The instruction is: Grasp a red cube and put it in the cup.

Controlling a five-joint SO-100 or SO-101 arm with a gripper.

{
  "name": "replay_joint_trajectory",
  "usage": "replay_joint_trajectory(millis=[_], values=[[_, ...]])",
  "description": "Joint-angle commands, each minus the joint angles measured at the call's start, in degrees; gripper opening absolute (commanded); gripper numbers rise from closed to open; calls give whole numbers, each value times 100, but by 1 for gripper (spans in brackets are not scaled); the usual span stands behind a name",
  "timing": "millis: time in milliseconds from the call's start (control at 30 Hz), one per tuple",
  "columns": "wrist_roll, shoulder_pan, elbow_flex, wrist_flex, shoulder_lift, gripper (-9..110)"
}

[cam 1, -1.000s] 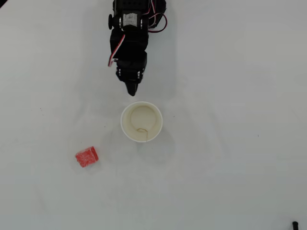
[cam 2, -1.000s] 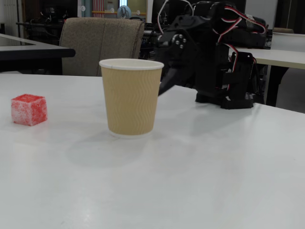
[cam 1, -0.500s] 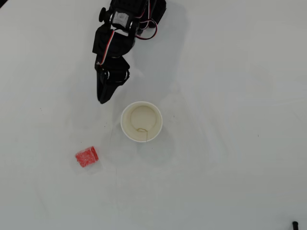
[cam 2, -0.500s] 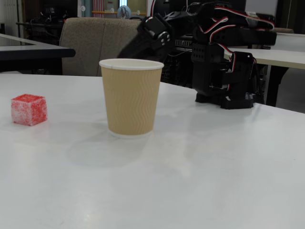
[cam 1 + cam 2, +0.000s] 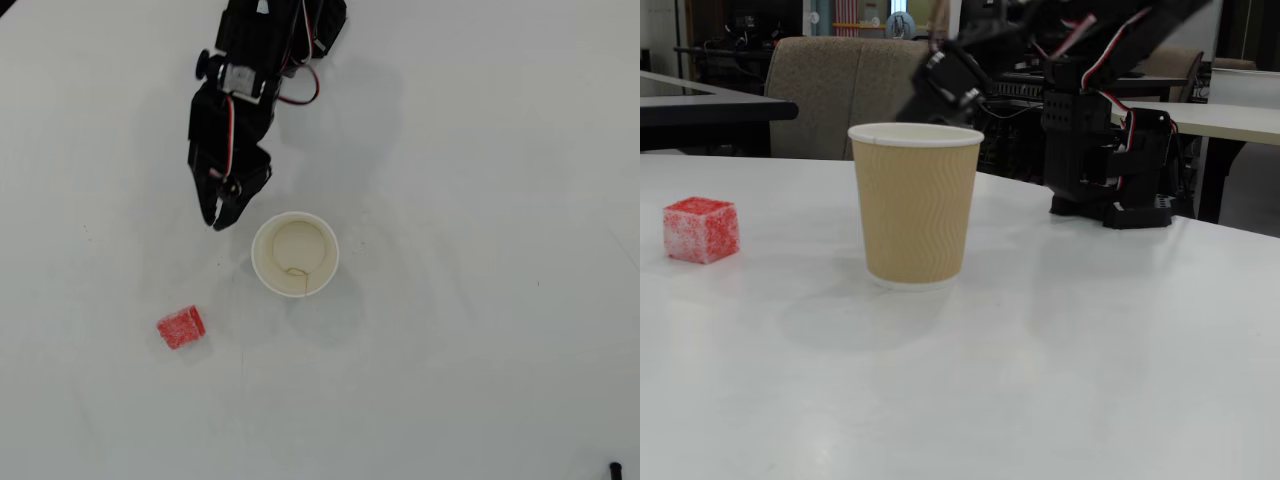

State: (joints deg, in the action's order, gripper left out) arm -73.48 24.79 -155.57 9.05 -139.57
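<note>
- Two task items sit on your white table (image 5: pixel 480 380): the red cube (image 5: pixel 181 327) and the cup (image 5: pixel 295 254).
- Nearest the fixed view, the cup stands upright and looks empty, so nothing is delivered yet.
- Your cube rests on the table, well apart from the cup, at lower left in the overhead view, with clear space around it for a grasp.
- Farther back, the fingers (image 5: pixel 219 218) hang just beside the cup's rim, pointing toward the cube; they look narrow and hold nothing.
- Judgement: you are at the approach step, and the fingers must widen before descending.
</note>
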Motion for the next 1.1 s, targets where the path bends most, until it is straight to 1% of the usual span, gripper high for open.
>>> replay_joint_trajectory(millis=[0,433,533,800,867,967,1067], values=[[-202,149,1345,88,923,1],[-1257,554,2786,466,2549,1],[-1336,580,3234,466,2944,2],[-1512,404,4061,466,3604,19],[-1644,378,4087,457,3630,29],[-1793,325,4096,466,3691,34],[-1863,272,4104,475,3709,35]])
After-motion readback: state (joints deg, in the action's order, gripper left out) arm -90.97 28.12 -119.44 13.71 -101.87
